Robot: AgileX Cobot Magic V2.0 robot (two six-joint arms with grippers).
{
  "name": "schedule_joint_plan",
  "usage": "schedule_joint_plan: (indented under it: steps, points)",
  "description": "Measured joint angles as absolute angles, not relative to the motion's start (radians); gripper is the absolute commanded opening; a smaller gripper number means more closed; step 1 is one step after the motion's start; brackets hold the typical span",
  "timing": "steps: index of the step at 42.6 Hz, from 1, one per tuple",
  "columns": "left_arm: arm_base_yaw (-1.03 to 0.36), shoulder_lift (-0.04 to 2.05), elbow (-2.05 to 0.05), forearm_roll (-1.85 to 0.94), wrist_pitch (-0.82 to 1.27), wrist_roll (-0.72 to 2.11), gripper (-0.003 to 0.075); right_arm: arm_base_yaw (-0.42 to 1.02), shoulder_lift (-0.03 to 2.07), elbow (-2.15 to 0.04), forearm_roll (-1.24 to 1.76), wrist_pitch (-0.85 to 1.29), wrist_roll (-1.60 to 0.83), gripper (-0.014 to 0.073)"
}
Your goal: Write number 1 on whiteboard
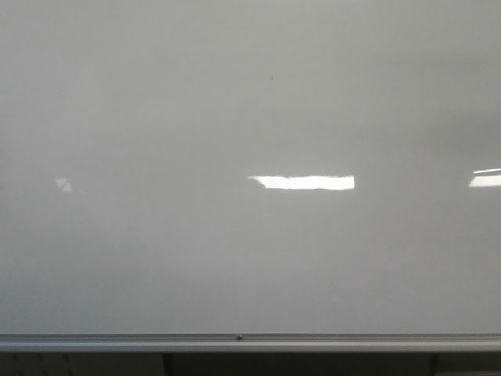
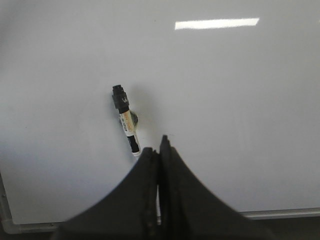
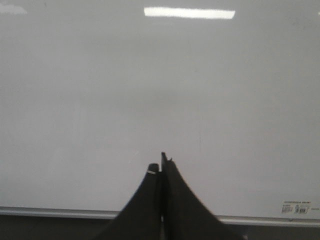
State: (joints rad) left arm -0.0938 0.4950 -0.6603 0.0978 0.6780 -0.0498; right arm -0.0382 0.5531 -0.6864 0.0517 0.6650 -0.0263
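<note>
The whiteboard (image 1: 156, 258) fills the front view, glossy pale grey, with its silver rail (image 1: 117, 341) along the bottom edge. No black stroke of the number 1 shows on it in any view. Neither gripper shows in the front view. In the left wrist view a marker (image 2: 126, 120) with a black cap and white labelled body rests against the board (image 2: 235, 110), its near end just beside my left gripper (image 2: 158, 146). That gripper is shut and empty. My right gripper (image 3: 160, 164) is shut and empty, facing bare board (image 3: 150, 90) above the rail (image 3: 50, 212).
Bright rectangular light reflections (image 1: 301, 182) lie on the board. A small printed label (image 3: 295, 207) sits at the board's lower corner. The board's corner frame (image 2: 7, 220) shows in the left wrist view. Dark space lies below the rail (image 1: 313, 364).
</note>
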Motion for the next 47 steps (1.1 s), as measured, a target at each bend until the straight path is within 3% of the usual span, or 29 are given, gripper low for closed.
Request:
schedule_joint_plan:
  steps: [9, 14, 21, 24, 27, 39, 47]
  points:
    - [-0.094, 0.543, -0.66, 0.098, 0.682, -0.05, -0.002, -0.038, 0.619, -0.686, 0.054, 0.694, -0.026, -0.0036]
    - [-0.094, 0.561, -0.66, 0.098, 0.686, -0.05, 0.003, -0.038, 0.634, -0.686, 0.054, 0.701, -0.026, 0.0101]
    - [-0.094, 0.588, -0.66, 0.098, 0.688, -0.05, 0.0361, -0.038, 0.639, -0.686, 0.055, 0.706, -0.026, 0.0451]
    - [-0.094, 0.597, -0.66, 0.098, 0.688, -0.05, 0.0519, -0.038, 0.639, -0.686, 0.055, 0.706, -0.026, 0.0534]
    - [-0.094, 0.609, -0.66, 0.098, 0.688, -0.05, 0.0602, -0.038, 0.639, -0.686, 0.055, 0.706, -0.026, 0.0549]
    - [-0.087, 0.752, -0.66, 0.11, 0.684, -0.067, 0.0607, -0.038, 0.639, -0.686, 0.055, 0.707, -0.026, 0.0547]
    - [0.03, 0.925, -0.66, 0.095, 0.659, -0.103, 0.0607, -0.038, 0.639, -0.686, 0.059, 0.707, -0.026, 0.0547]
